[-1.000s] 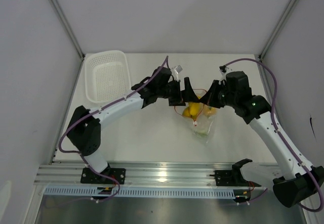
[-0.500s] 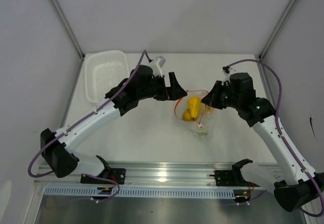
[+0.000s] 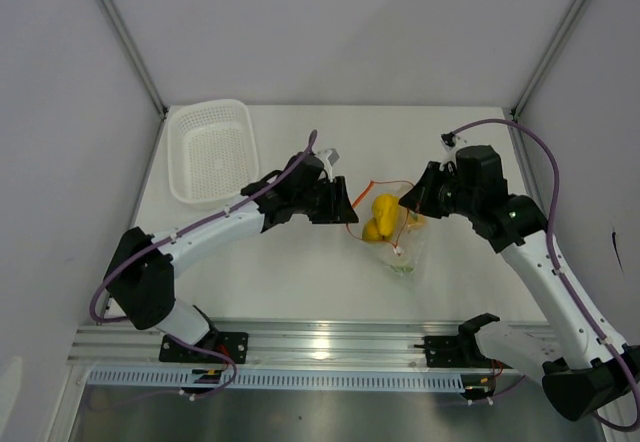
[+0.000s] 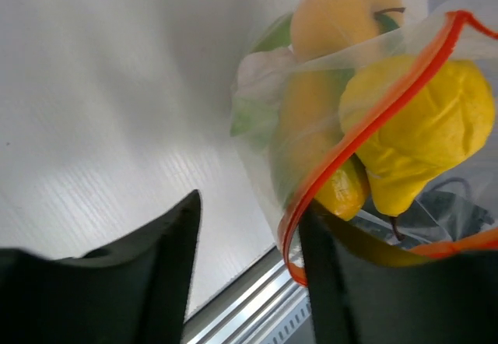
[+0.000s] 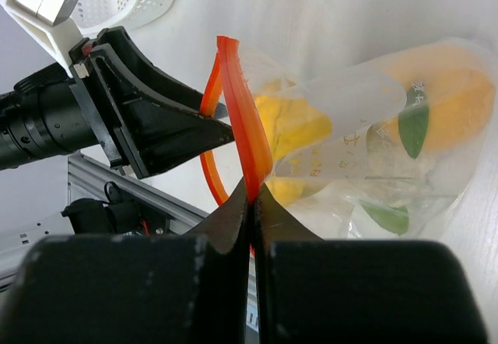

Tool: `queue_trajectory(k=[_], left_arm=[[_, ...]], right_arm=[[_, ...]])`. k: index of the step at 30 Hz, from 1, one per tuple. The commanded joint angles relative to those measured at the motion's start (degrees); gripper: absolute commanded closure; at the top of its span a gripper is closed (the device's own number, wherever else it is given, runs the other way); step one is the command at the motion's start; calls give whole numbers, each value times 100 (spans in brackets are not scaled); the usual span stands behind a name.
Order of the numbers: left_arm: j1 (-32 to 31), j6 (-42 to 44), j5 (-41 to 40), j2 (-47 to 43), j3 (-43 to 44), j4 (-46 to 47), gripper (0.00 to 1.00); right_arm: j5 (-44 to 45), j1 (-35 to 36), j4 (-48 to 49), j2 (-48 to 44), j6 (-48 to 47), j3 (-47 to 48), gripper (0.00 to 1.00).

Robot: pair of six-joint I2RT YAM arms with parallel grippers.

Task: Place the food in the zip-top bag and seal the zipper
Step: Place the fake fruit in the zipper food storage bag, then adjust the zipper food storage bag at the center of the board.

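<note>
The clear zip-top bag (image 3: pixel 400 247) stands mid-table with its mouth open. Inside it are the food pieces: a yellow pear-shaped fruit (image 4: pixel 424 138), an orange round fruit (image 4: pixel 342 13) and green-and-white pieces (image 5: pixel 385 215). My right gripper (image 5: pixel 253 192) is shut on the orange-red zipper (image 5: pixel 237 103) at the right end of the mouth. My left gripper (image 4: pixel 249 204) is at the left end of the mouth with its jaws apart. The zipper's looped end (image 4: pixel 292 235) lies against the inner side of its right finger, with bare table showing across the rest of the gap.
A white mesh basket (image 3: pixel 212 152) sits at the back left of the table. The metal rail (image 3: pixel 320 342) runs along the near edge, where both arm bases stand. White walls close in the left, right and back.
My left gripper pulled back from over the bag's mouth, then came down to its left end, and its jaws have narrowed. The right gripper has kept its hold on the zipper.
</note>
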Motion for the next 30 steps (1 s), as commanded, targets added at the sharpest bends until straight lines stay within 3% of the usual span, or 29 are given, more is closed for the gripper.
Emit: queue_trajectory(k=[1,4,7,11,16,20,30], left_arm=[[-46,-11,332,-44,9,522,50],[-46,-20,675,18,45,662,79],[-46,-46,1158,19,62,952,99],[-37,-143,1729,-69,228,1225,99],[-46,-485,2344,-402,580,1339,99],[-55,-565,2144,-798,669,1077,99],[-20,-749,1687,-579,-412,1312,99]], right_arm=[[-56,-8,231,-157,-15,109,100],[-74,-17,284,-130,-6,48,100],[-83,-17,328,-69,-33,-40,100],[40,-17,346,115,-226,-102,100],[409,0,-189,213,-542,574,100],[550,18,-375,-42,-569,944,100],[269,-17,424,195,-411,-453,100]])
